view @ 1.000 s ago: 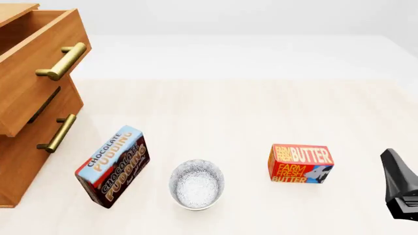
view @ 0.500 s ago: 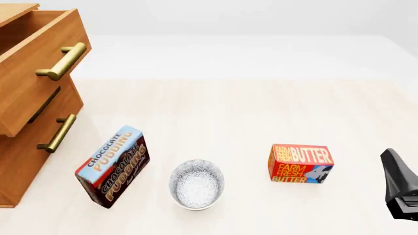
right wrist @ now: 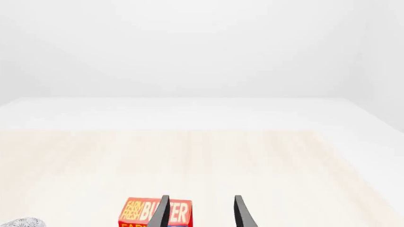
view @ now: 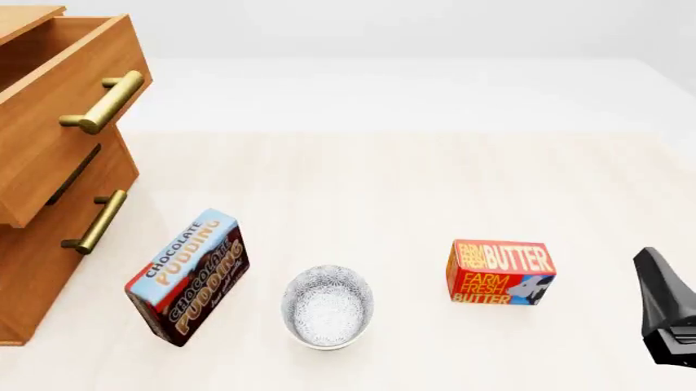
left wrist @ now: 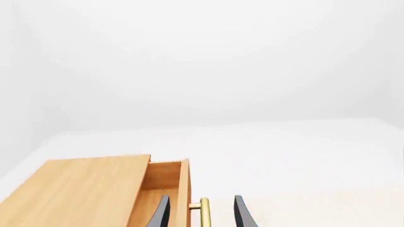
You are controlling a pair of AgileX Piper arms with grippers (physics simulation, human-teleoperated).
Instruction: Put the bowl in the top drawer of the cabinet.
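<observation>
The bowl sits between pudding box and butter box.

We see only part of the warm brown wooden cabinet: the front view's edge at nine o'clock cuts off its body, and the pulled-out top drawer loses its far corner there, so most of its inside stays hidden. The left arm does not appear in that view. Of the right arm, only a dark piece shows at four o'clock, cut by the edge, its fingers hidden. In the right wrist view, the small round white patterned bowl is only a sliver, and the red and orange butter box is cropped and partly behind a dark finger.
</observation>
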